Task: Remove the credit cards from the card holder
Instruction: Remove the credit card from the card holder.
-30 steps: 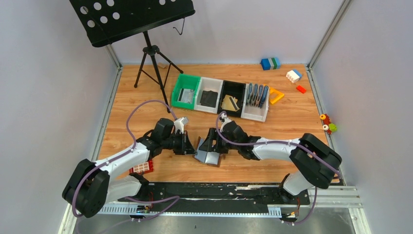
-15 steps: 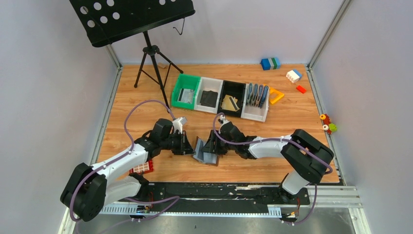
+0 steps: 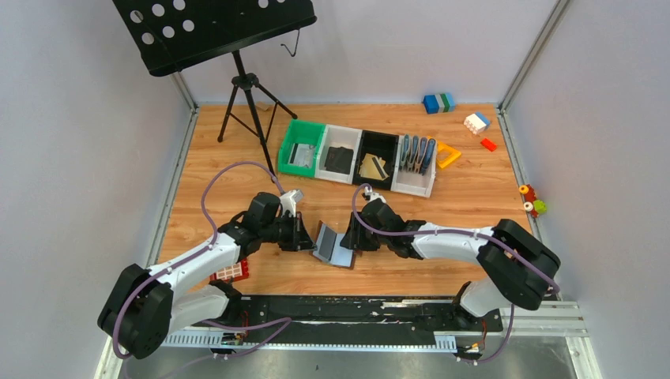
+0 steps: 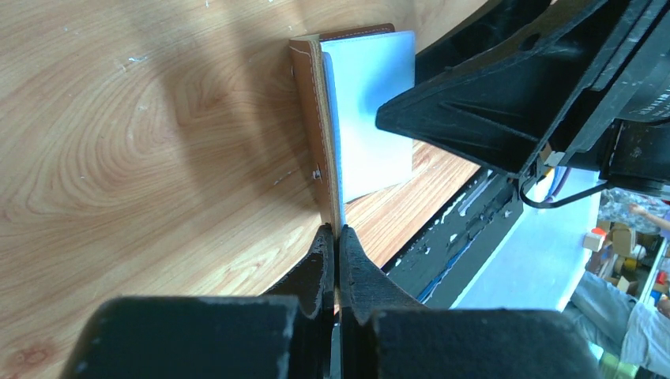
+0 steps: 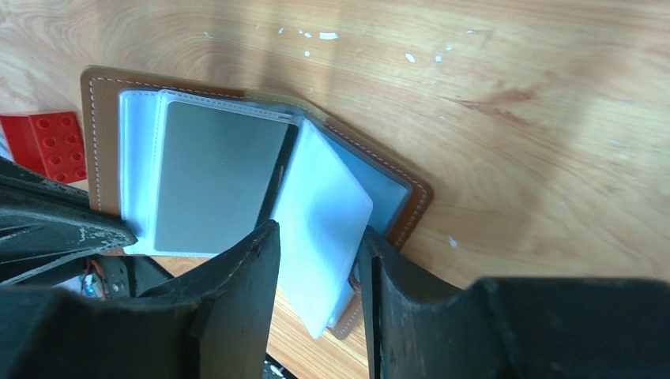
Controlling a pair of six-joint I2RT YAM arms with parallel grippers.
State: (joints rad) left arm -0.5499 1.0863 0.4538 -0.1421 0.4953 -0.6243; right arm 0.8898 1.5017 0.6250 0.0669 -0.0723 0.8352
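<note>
- At the middle of the table (image 3: 229, 170), the card holder (image 3: 333, 247) sits open between my two grippers.
- Left gripper (image 4: 337, 237): fingers pressed together on the edge of the brown cover.
- Right gripper (image 5: 318, 268): jaws spread, with a pale-blue pocket page (image 5: 328, 213) between them.
- Silver-grey credit card (image 5: 217, 185) is in a pocket.
- Red brick (image 5: 43, 142) lies near the holder.

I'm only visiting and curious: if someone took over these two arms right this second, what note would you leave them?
Left gripper: shut on the cover of the brown leather folding card holder, holding it open.
Right gripper: open, astride a pale blue inner sleeve.
The silver-grey plastic card sits in its pocket.
Done: holder opened.
Left: pull that card out.
</note>
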